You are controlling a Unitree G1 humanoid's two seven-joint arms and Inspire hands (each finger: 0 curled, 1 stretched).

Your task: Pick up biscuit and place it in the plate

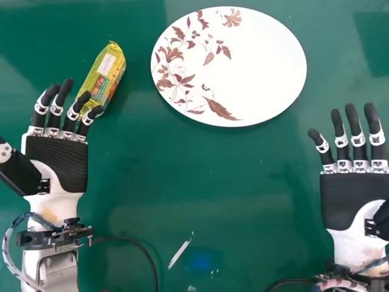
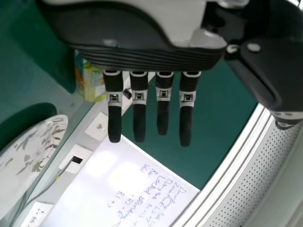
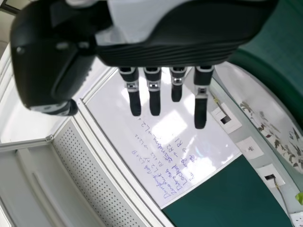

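Lab or office, unclear which: whiteboard (image 3: 142, 142) with handwriting, wall sockets (image 2: 84, 152), perforated panel (image 3: 87, 175).

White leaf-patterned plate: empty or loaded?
Empty. The plate shows bare surface and its brown leaf print; the yellow-green biscuit packet lies off it, to the left.

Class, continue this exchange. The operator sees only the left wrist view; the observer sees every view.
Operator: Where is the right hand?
Observer: In the head view, the right hand is open, nearer the robot than the plate and towards its right.
Operator: My left hand hides part of the biscuit packet. What's on its upper side?
Observer: A white label, towards the end farther from the robot.
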